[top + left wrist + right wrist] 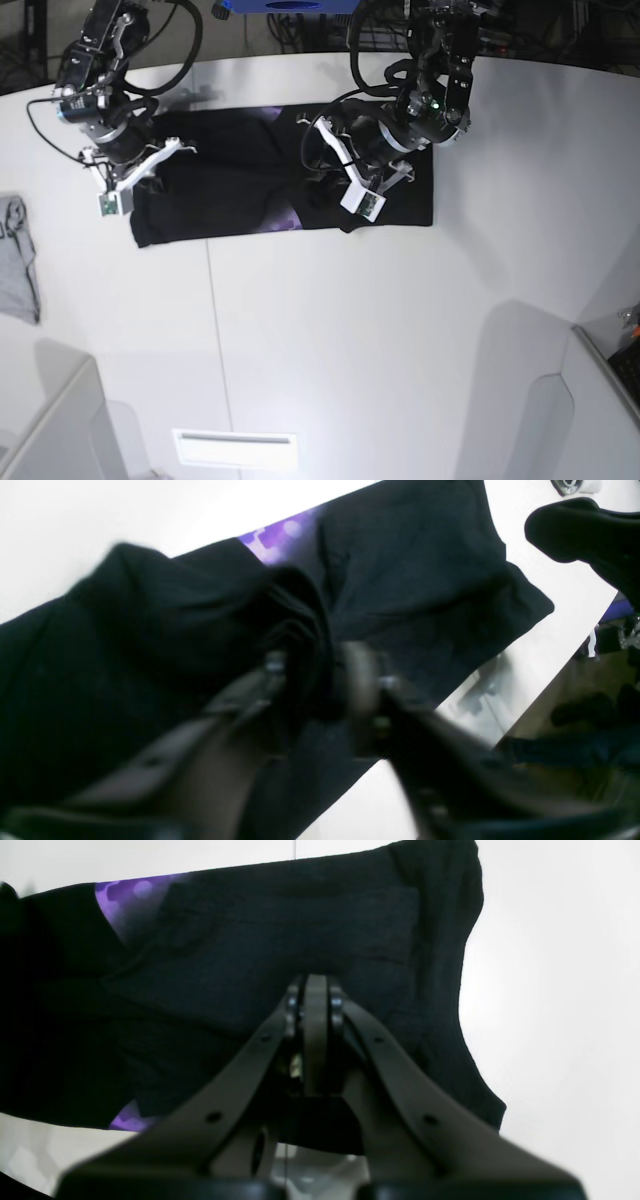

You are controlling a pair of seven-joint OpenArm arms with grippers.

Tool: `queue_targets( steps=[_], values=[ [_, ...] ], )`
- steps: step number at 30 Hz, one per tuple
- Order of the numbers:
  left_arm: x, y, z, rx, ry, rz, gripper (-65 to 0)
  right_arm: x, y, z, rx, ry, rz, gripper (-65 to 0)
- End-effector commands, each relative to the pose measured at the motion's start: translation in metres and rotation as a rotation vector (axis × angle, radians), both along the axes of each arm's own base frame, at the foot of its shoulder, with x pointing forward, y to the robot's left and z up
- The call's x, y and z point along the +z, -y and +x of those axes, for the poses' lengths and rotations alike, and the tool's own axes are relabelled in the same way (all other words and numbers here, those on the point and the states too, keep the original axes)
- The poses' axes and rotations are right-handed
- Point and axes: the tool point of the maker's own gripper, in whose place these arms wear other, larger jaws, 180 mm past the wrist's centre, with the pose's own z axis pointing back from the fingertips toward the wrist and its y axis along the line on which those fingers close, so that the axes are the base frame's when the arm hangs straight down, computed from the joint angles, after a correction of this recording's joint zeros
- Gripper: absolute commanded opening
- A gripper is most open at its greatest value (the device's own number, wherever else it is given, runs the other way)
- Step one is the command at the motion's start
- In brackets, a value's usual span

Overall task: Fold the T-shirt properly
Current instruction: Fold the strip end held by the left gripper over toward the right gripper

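Observation:
The black T-shirt [230, 190] lies spread along the far part of the white table, with a bit of purple print [290, 218] showing. My left gripper [320, 680] is partly open over a bunched fold of the shirt [425, 565]; this view is blurred. In the base view the left gripper [318, 180] is over the shirt's right half. My right gripper [315, 985] is shut, its tips over the flat shirt [280, 925]; no cloth shows between its pads. In the base view it [150, 172] is at the shirt's left end.
A small grey garment [18, 260] lies at the table's left edge. A blue object [285, 5] sits beyond the far edge. The table's edge [550, 680] runs close to the shirt's end in the left wrist view.

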Motion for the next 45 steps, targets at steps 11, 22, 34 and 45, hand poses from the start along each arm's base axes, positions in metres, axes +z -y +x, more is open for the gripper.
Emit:
queue_targets(
  steps=[11, 22, 34, 45],
  values=[
    [-0.008, 0.028, 0.004, -0.087, -0.012, -0.024, -27.5, 0.009, 0.0, 0.006, 0.003, 0.042, 0.003, -65.0],
    [0.007, 0.053, 0.012, -0.172, 0.043, -0.031, -27.6, 0.009, 0.001, 0.006, 0.002, 0.045, 0.002, -65.0],
    [0.001, 0.023, 0.057, -0.072, 0.048, 0.003, -27.8, 0.011, 0.008, 0.006, -0.019, 0.051, -0.004, -65.0],
    [0.038, 0.033, 0.082, -0.056, 0.147, -0.042, -27.8, 0.016, 0.018, 0.005, -0.065, 0.074, 0.048, -65.0]
  ],
)
